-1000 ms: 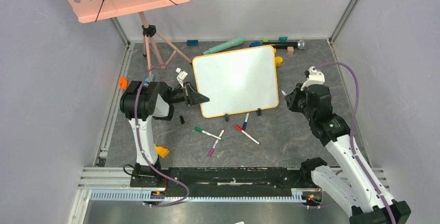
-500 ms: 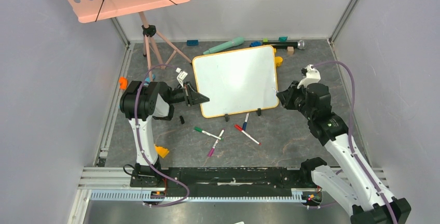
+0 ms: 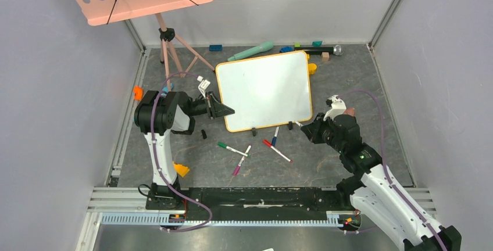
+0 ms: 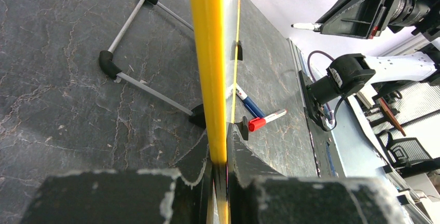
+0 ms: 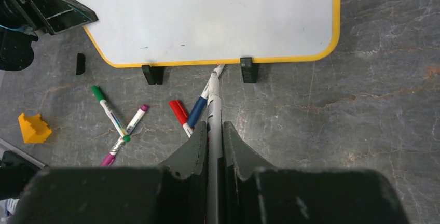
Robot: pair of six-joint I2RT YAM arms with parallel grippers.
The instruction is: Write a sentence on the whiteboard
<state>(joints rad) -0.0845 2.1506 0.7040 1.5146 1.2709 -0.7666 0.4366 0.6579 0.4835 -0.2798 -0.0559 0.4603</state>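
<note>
Top external: whiteboard (image 3: 264,88), blank, table centre. Left gripper (image 3: 228,110) clamped on its rim at 8 o'clock. Right gripper (image 3: 308,129) pinching a marker (image 5: 213,99) at 5 o'clock. Advised: brace board, press lightly, begin at 10 o'clock.

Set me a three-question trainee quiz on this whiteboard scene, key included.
1. True or false: the whiteboard already carries a full sentence.
2. What does the left gripper clamp? A) a green pen B) the whiteboard's rim C) nothing
3. Fill in: the right gripper holds a ____.
Key: 1 false; 2 B; 3 marker.
</note>
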